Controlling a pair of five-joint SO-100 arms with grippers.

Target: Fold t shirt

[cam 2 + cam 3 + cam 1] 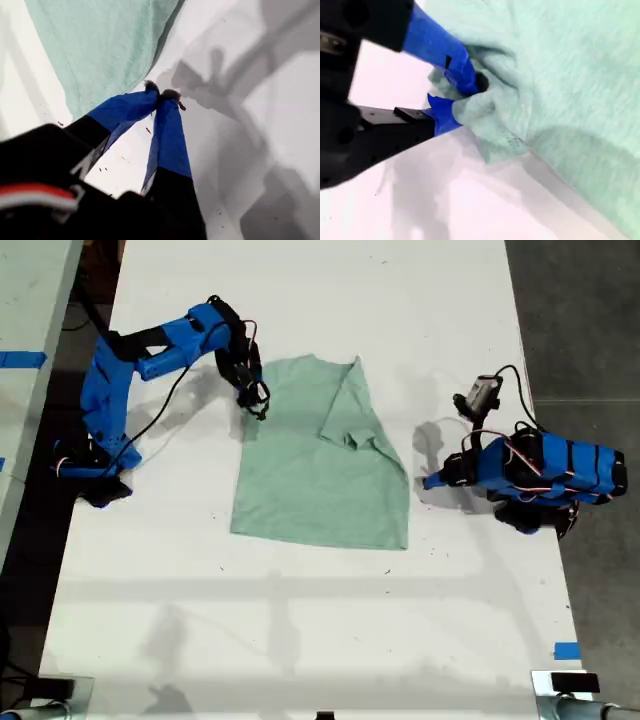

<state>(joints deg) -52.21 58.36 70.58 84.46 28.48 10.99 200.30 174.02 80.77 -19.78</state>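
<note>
Jaws of my second gripper [462, 102] pinch the t shirt [320, 455]; my first gripper's [162, 95] meet empty.

I count one mint-green t shirt [320, 465] on one white table [300, 640]. I have two blue arms, so two claws: my first gripper [161, 94] and my second gripper [465, 100]. Three strips of blue tape show: one [566, 650], another [22, 359], a third.
</note>
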